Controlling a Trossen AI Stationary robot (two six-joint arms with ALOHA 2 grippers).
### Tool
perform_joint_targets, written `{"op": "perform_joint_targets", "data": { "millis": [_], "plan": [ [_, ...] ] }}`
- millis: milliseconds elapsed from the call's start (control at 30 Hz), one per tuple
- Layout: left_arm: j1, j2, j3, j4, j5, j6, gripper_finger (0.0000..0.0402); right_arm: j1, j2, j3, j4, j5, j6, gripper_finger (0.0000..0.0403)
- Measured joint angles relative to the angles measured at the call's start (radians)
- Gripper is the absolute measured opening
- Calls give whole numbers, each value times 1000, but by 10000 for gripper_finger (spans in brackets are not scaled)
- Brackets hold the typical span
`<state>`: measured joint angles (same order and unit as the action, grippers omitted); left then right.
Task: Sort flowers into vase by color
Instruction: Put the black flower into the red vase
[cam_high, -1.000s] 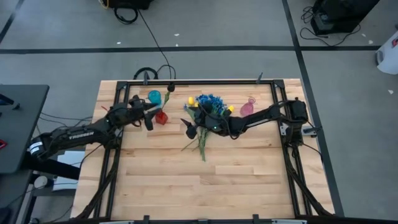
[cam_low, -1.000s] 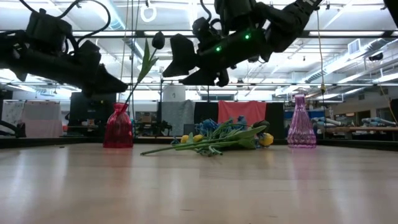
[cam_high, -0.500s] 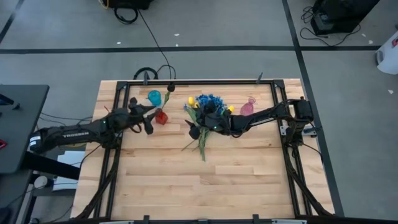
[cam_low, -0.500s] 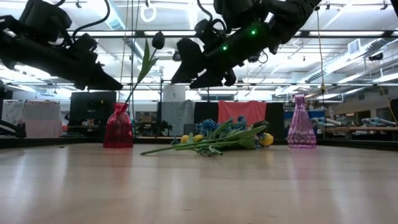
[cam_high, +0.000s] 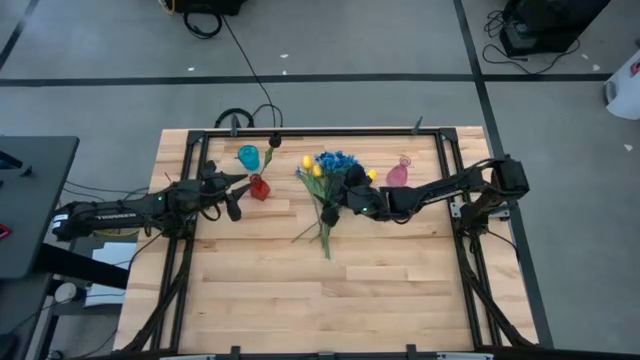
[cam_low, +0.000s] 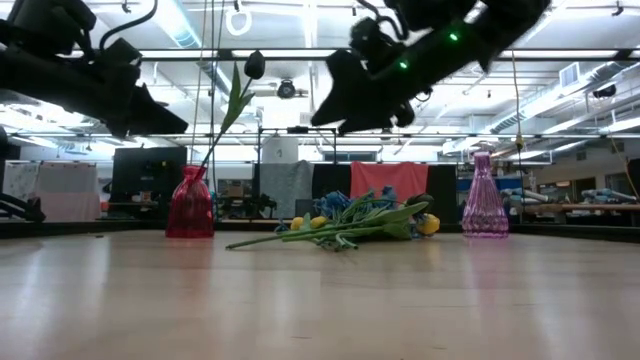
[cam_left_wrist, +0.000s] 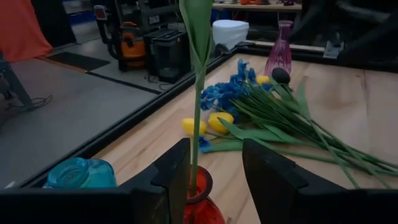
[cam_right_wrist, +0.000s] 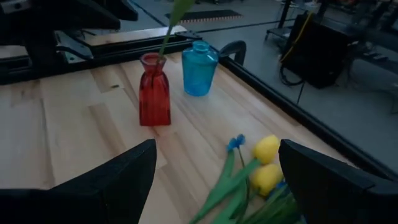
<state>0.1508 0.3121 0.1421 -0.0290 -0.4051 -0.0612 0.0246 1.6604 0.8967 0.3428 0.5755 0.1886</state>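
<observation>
Both pairs of jaws stand apart and pinch nothing. From above, the left gripper (cam_high: 232, 190) hangs near the table's far left part, just beside the red vase (cam_high: 259, 187), which stands next to the blue vase (cam_high: 247, 157) close to the far edge. The right gripper (cam_high: 338, 195) hovers over the pile of flowers (cam_high: 330, 185) lying at the middle of the far half — blue blossoms and yellow tulips toward the far edge, green stems trailing toward the near edge. A pink vase (cam_high: 397, 173) stands further right, near the far edge.

Level with the table (cam_low: 320, 300), the left gripper (cam_low: 150, 115) is up in the air to one side of the red vase (cam_low: 190, 205), which holds one dark tulip (cam_low: 254, 65) on a leaning stem. The right gripper (cam_low: 345, 100) is raised well above the flower pile (cam_low: 350, 225); the pink vase (cam_low: 485, 200) stands upright beyond it.

Left wrist view: spread fingers (cam_left_wrist: 171, 171) frame the tulip's stem (cam_left_wrist: 198, 118) rising from the red vase (cam_left_wrist: 199, 208) without touching it — the blue vase (cam_left_wrist: 81, 174) sits beside, the flowers (cam_left_wrist: 267, 118) lie beyond.

Right wrist view: wide-set fingers (cam_right_wrist: 118, 177) look down on yellow tulips (cam_right_wrist: 266, 162), with the red vase (cam_right_wrist: 154, 90) and blue vase (cam_right_wrist: 199, 68) farther off.
</observation>
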Motion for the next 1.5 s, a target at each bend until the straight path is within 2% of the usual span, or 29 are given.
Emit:
{"op": "perform_joint_targets", "data": {
  "millis": [167,333,433,533,667,833,1033,1233,1400,1500],
  "plan": [
    [-29,-17,-6,-38,6,-31,152,-16,-13,-108,162,-55,40,347],
    [-56,-16,-53,-7,72,-80,152,-33,-11,-136,180,-97,56,347],
    [-68,-11,-88,56,171,-125,152,-35,-11,-129,120,-174,56,347],
    [-81,-11,-114,98,249,-158,152,-28,-11,-92,-46,-218,69,347],
    [-102,2,-133,135,303,-161,152,-19,-11,-43,-224,-181,138,347],
    [-149,70,-133,205,339,-210,152,0,-16,-31,-194,-155,119,347],
    [-272,213,-131,332,331,-254,152,18,-105,-32,-275,-124,103,347],
    [-388,392,-45,353,231,-254,152,57,-224,-32,-292,-23,59,347],
    [-431,560,2,547,185,-229,152,76,-277,-32,-291,58,44,347],
    [-433,668,28,594,150,-234,152,80,-282,-32,-292,63,38,347]
  ]
}}
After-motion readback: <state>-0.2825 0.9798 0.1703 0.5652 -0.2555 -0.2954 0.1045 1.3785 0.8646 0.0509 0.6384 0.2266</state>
